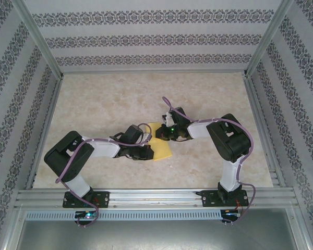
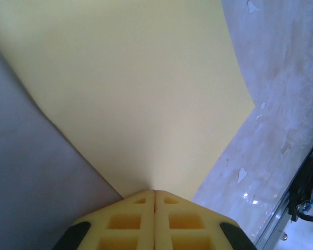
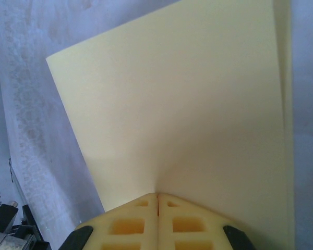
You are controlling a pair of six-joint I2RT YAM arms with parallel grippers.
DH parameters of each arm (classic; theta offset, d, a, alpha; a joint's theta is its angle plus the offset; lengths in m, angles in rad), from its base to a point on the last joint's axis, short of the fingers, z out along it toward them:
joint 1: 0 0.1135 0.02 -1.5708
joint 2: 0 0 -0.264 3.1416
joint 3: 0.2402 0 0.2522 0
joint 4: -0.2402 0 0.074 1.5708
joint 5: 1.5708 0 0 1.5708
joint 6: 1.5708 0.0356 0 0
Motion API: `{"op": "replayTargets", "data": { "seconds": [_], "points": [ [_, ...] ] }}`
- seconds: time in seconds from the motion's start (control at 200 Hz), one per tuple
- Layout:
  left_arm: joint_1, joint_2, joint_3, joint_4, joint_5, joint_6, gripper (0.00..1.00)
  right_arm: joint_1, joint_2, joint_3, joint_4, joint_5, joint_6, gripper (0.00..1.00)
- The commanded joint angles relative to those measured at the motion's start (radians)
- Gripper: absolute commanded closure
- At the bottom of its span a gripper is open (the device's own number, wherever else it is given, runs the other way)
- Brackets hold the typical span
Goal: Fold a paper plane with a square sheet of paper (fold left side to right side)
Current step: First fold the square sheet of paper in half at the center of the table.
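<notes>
surface: pale marbled table (image 1: 109, 99), patterned walls around
paper: thin yellow square sheet of paper (image 1: 163, 151), mid-table between the arms
left gripper (image 2: 155, 194): pressed together, pinching sheet's left side
right gripper (image 3: 157, 197): pressed together, pinching its far-right side
relation: sheet lies rightward of left gripper

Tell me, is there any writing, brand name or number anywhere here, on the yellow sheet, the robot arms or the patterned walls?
No text can be read anywhere.
The yellow sheet is plain, with no print on the faces that show.
The walls carry only an ornamental pattern, no letters.
Any marking on the arm bases is too small to read.
</notes>
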Motion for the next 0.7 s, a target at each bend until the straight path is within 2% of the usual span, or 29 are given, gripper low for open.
{"op": "replayTargets", "data": {
  "seconds": [0.0,0.7],
  "points": [
    [-0.033,-0.009,-0.026,-0.11,0.007,0.015,0.94,-0.009,0.05,-0.049,-0.104,0.13,-0.004,1.0],
    [-0.084,-0.06,-0.034,-0.072,-0.012,-0.061,0.93,-0.007,0.051,-0.054,-0.097,0.125,-0.001,1.0]
  ]
}}
